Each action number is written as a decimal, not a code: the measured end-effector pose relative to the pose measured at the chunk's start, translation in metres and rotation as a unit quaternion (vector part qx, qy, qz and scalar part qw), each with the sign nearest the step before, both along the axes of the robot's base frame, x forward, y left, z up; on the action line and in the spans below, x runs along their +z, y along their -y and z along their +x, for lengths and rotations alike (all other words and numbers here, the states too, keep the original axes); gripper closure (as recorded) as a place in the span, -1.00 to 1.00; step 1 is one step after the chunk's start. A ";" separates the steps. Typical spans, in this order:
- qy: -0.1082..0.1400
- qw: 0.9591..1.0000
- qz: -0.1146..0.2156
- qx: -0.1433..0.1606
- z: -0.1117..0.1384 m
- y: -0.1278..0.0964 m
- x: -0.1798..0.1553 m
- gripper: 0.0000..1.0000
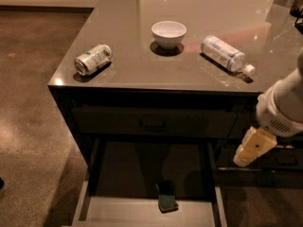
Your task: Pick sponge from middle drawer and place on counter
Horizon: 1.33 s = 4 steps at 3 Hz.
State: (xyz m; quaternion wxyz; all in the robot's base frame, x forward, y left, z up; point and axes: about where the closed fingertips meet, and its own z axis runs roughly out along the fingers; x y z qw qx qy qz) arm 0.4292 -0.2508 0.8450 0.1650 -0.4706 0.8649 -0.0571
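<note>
The sponge (167, 196) lies in the open middle drawer (118, 211), near the middle of its pale grey floor, dark teal side up. The drawer is pulled out from the dark cabinet below the glossy counter (128, 37). My gripper (253, 148) hangs at the right, in front of the cabinet face, below the counter's front edge and above and to the right of the sponge. Its cream-coloured finger points down-left. It holds nothing that I can see.
On the counter lie a tipped can (93, 59) at the left, a white bowl (168, 33) in the middle and a plastic bottle (223, 53) on its side at the right. A shut dark drawer with a handle (152, 125) sits above the open one. Brown floor lies to the left.
</note>
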 end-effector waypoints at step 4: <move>-0.079 0.986 0.142 -0.028 -0.053 -0.063 -0.199 -1.00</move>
